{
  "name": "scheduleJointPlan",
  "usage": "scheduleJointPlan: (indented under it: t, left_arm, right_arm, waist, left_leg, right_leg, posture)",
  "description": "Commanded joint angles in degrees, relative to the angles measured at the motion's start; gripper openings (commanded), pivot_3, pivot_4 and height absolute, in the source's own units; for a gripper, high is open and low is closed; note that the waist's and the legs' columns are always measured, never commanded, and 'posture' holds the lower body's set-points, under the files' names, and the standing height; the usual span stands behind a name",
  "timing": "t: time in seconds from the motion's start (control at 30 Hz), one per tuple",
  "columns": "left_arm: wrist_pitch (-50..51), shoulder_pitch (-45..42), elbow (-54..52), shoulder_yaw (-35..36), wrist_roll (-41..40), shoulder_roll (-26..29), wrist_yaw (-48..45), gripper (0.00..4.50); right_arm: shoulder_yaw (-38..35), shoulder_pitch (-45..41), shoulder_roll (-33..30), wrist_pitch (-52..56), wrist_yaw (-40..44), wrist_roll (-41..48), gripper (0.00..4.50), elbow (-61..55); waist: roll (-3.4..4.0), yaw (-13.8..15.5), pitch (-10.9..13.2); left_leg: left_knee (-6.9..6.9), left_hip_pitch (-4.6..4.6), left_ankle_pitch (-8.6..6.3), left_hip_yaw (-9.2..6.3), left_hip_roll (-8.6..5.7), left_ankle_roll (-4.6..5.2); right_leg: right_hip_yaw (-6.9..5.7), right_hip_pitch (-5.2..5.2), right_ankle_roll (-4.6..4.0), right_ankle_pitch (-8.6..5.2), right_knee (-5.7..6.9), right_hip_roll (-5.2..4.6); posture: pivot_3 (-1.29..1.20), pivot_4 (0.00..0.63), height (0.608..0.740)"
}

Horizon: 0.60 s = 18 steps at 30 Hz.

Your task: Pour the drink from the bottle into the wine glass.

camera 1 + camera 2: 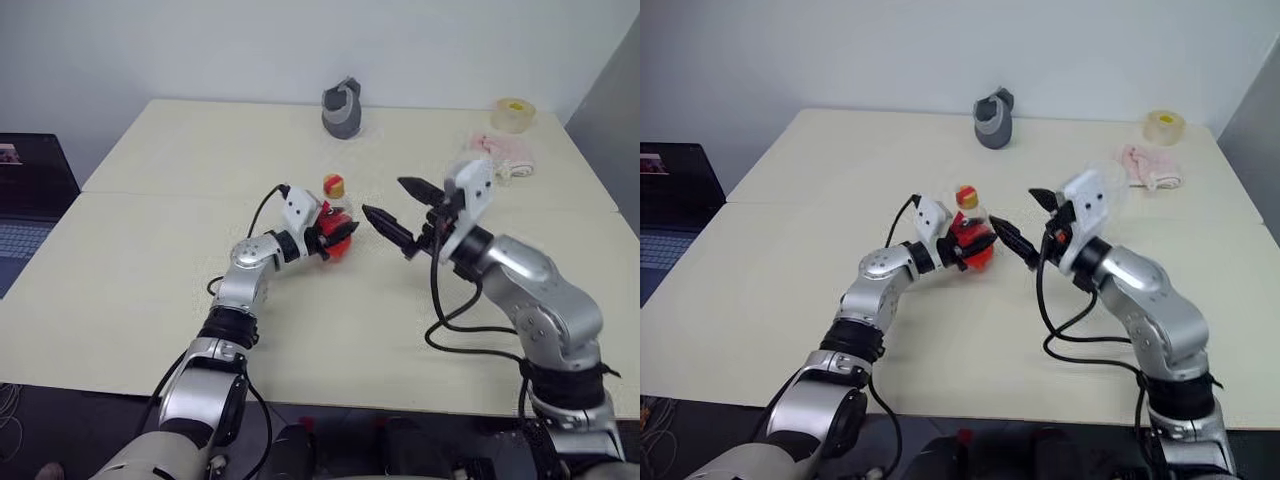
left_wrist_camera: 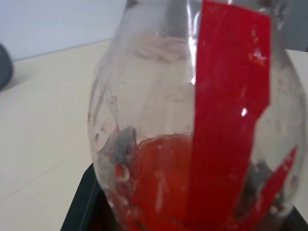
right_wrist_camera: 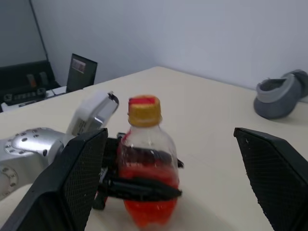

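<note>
Two robot hands meet near the middle of a pale surface (image 1: 150, 290). The left hand (image 1: 975, 243) is clenched around the lower body of the bottle (image 3: 147, 163), its black fingers (image 3: 144, 190) wrapping the clear plastic just above the base, and the bottle stands upright with its yellow-tan cap (image 3: 143, 109) on top. The drink (image 2: 163, 183), a bright red liquid, fills only the bottom part of the bottle, and a red label (image 2: 226, 96) runs down its side. The right hand (image 1: 405, 215) hangs just beside the bottle, on its right, with its two dark fingers (image 3: 269, 168) spread wide apart and nothing between them; from the right wrist view the bottle sits in the gap between those fingers without touching either. A grey cup-like object (image 1: 342, 108) rests farther back on the surface, well apart from both hands. A roll of tape (image 1: 513, 113) and a pink cloth (image 1: 503, 152) lie near the far right corner. A laptop (image 1: 30, 190) sits off the left edge.
</note>
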Motion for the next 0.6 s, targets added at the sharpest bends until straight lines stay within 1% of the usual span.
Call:
scheduleJointPlan:
  t: [0.03, 0.2, 0.6]
  left_arm:
    - [-1.72, -2.66, -1.64, -0.06, -0.63, -0.43, -1.48, 1.92]
    - [-1.03, -3.17, -2.25, -0.63, -1.00, -2.17, -2.77, 1.92]
    - [2.39, -1.38, -5.79, -1.05, -2.14, -3.28, -3.76, 1.92]
  right_arm:
    - [-0.89, -2.04, 0.27, 0.65, 0.80, 1.21, 4.50, 1.22]
    - [0.73, -6.42, 0.33, -0.59, 3.95, -0.26, 4.50, 6.01]
    - [1.81, -9.71, 1.42, -2.83, 6.68, -2.19, 4.50, 10.74]
  waist:
    - [0.00, -0.02, 0.00]
    - [0.00, -0.14, 0.00]
    - [0.00, -0.40, 0.00]
  left_leg:
    - [0.07, -0.19, 0.01, -0.02, 0.00, -0.02]
    - [0.07, -0.33, 0.05, 0.03, -0.04, -0.06]
    - [0.07, -0.33, 0.07, -0.01, -0.04, -0.02]
  right_leg:
    - [-0.02, -0.15, 0.00, 0.00, 0.03, -0.01]
    - [-0.01, -0.27, 0.00, 0.01, 0.01, -0.18]
    - [-0.03, -0.28, 0.01, 0.01, 0.07, -0.16]
  posture:
    - [0.00, 0.150, 0.740]
    - [0.00, 0.150, 0.740]
    - [0.00, 0.150, 0.740]
